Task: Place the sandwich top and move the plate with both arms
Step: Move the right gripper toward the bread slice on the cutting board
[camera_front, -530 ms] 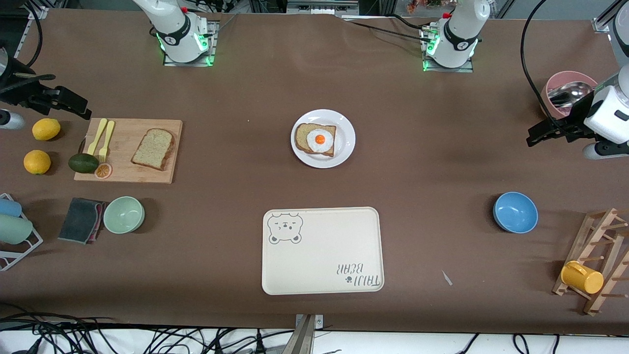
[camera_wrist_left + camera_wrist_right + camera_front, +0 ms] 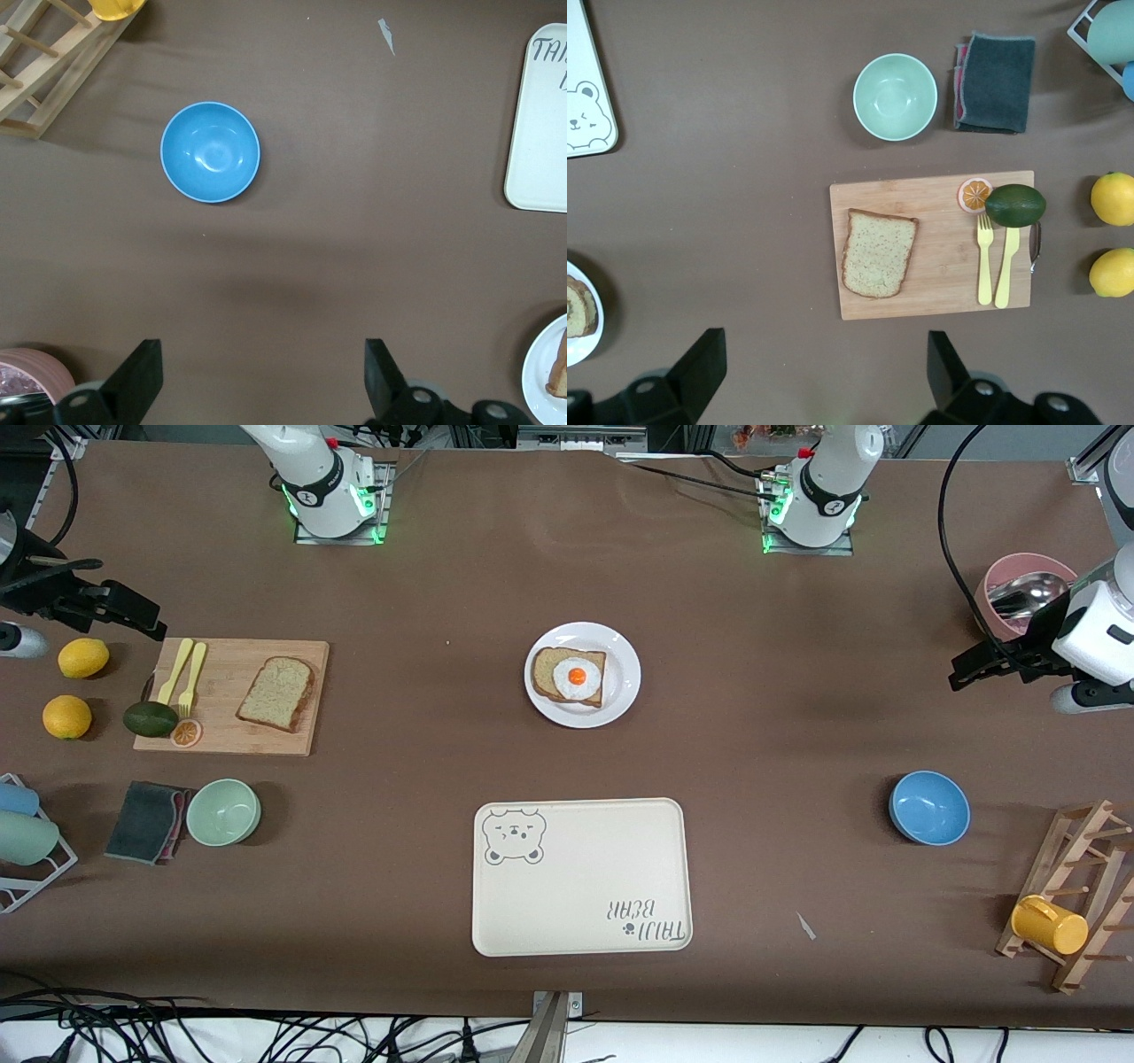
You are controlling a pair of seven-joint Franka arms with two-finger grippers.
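The sandwich top (image 2: 276, 693) lies flat on a wooden cutting board (image 2: 221, 722) toward the right arm's end; it also shows in the right wrist view (image 2: 877, 254). The white plate (image 2: 623, 682) sits mid-table and bears a bread slice topped by a fried egg (image 2: 574, 677). My right gripper (image 2: 152, 627) hangs open and empty in the air beside the board, over the table's end; its fingers (image 2: 704, 363) stand wide apart. My left gripper (image 2: 961, 675) hangs open and empty over the left arm's end, and its fingers (image 2: 142, 372) stand wide apart. The plate's edge shows in the left wrist view (image 2: 539, 367).
On the board lie yellow cutlery (image 2: 184, 673), an avocado (image 2: 151, 718) and an orange slice (image 2: 186, 732). Two lemons (image 2: 83, 657), a green bowl (image 2: 223, 811) and a grey cloth (image 2: 144, 822) are near. A cream bear-print tray (image 2: 580, 877), blue bowl (image 2: 928, 807), pink bowl (image 2: 1019, 576) and mug rack (image 2: 1076, 895) also stand here.
Both grippers have shifted only very slightly. Nothing on the table has moved.
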